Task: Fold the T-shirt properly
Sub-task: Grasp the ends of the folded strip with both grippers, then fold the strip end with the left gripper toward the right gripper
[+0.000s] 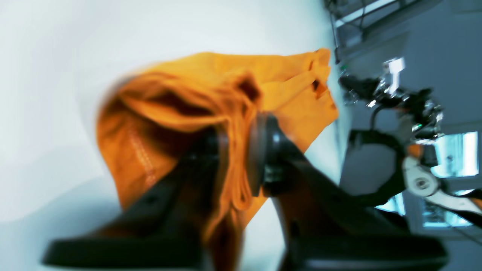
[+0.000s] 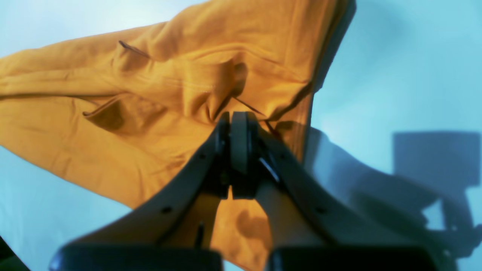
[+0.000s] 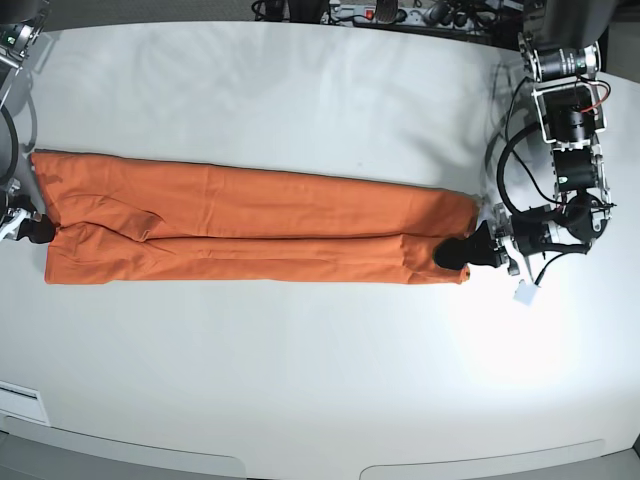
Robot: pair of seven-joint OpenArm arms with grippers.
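Observation:
The orange T-shirt (image 3: 250, 232) lies folded into a long narrow band across the white table (image 3: 320, 380), from far left to right of centre. My left gripper (image 3: 452, 252), on the base view's right, is shut on the band's right end; the left wrist view shows bunched orange cloth (image 1: 180, 113) pinched between its fingers (image 1: 263, 150). My right gripper (image 3: 38, 230), at the base view's left edge, is shut but empty over the band's left end; the right wrist view shows its fingertips (image 2: 238, 139) closed above the cloth (image 2: 150, 94).
The left arm's joints and cables (image 3: 565, 120) stand at the table's right edge. A small white tag-like piece (image 3: 524, 294) hangs from the left wrist. Equipment (image 3: 380, 12) lines the table's far edge.

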